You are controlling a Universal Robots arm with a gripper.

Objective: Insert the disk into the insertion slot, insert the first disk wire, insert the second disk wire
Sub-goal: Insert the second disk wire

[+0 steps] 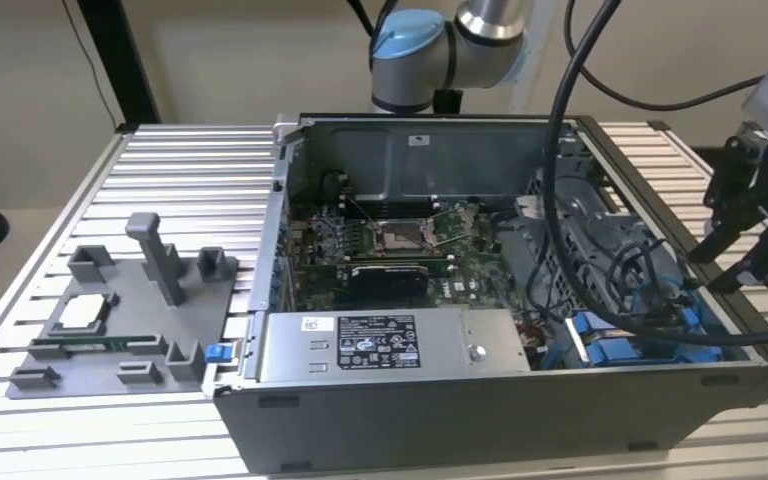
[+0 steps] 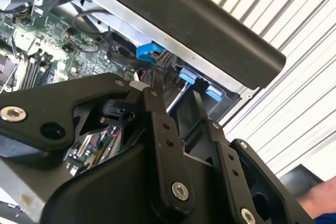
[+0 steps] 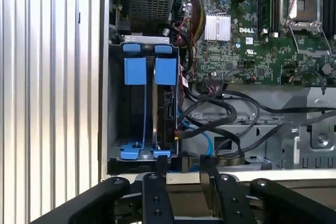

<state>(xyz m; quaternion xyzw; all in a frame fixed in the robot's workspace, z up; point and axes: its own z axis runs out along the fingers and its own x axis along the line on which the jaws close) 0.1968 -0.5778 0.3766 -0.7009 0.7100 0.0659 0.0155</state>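
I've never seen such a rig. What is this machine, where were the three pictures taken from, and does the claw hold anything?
This is a robot arm working over an open computer case on a slatted metal table. The exterior view comes from a camera standing off the arm; both wrist views come from cameras riding near its wrist, looking past its black claw. The claw is open and holds nothing. Near it, in the first wrist view, is the insertion slot, a grey bay with blue rails; the disk appears to stand inside. A grey parts fixture lies beside the case.
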